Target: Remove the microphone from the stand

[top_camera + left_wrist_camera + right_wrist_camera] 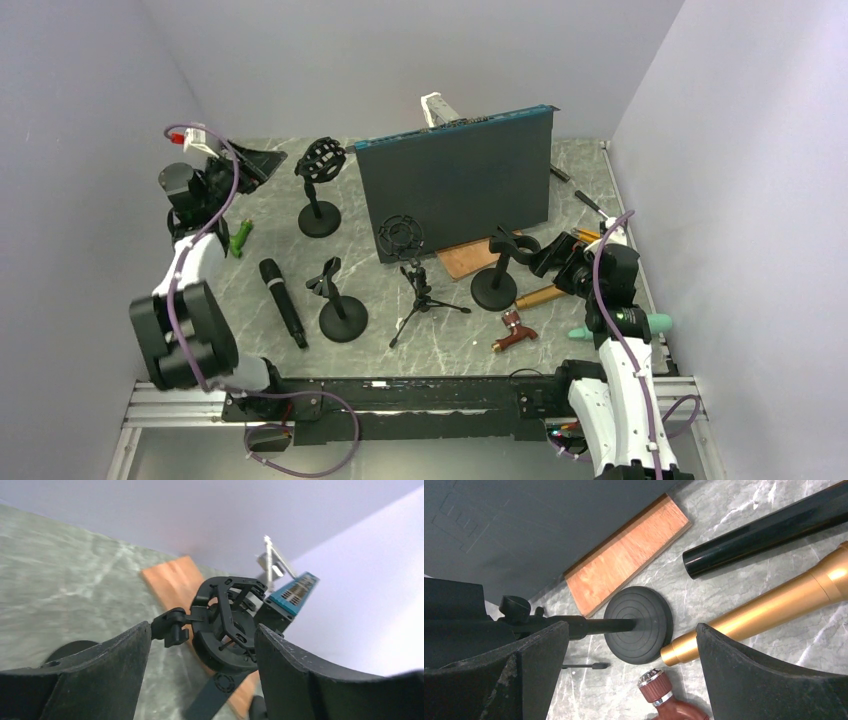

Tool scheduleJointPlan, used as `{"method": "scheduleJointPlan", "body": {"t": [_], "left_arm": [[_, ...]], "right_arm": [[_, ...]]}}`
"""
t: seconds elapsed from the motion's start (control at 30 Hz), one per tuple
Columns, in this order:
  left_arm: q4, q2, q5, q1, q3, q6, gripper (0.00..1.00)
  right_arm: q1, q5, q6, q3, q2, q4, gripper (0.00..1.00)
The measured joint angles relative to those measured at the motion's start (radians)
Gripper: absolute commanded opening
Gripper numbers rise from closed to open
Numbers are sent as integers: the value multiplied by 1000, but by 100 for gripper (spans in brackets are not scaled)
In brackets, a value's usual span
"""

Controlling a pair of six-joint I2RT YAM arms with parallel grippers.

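Left claw (202, 635) wide, empty (right claw (631, 627) likewise).

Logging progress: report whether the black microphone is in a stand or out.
Out: the black microphone lies flat on the table, beside an empty clip stand.

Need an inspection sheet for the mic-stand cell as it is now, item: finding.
Surface: grey marbled table, no spill seen.
Job's things: black microphone lies flat beside the empty clip stand; shock-mount stand, tripod stand and right stand hold no microphone that shows.
Clutter: dark upright panel, wooden board, gold tube, red-brown fitting, green item.
Grippers: left gripper open, facing the shock-mount stand; right gripper open over the right stand.
Cables: purple cable along each arm.
Surroundings: plain grey walls on three sides.
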Motion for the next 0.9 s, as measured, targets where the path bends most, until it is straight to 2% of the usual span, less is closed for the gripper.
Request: {"method": "scheduleJointPlan", "body": {"t": [0.2,0.27,0.37,0.5,0.8,0.9], "left_arm": [[436,261,212,3,0,-306,76],[533,306,249,3,0,-375,72],[624,337,285,3,0,-434,70],[601,338,296,-2,0,-406,70],[342,325,267,-16,10,-224,77],[289,325,265,-31,34,-183,76]], "right_arm": [[0,1,-1,0,13,0,100],[0,1,-1,0,21,0,100],[0,2,-2,0,34,0,100],[0,6,-2,2,48,-3,100],[0,6,-3,14,51,-7,100],[0,6,-6,17,51,-10,100]]}}
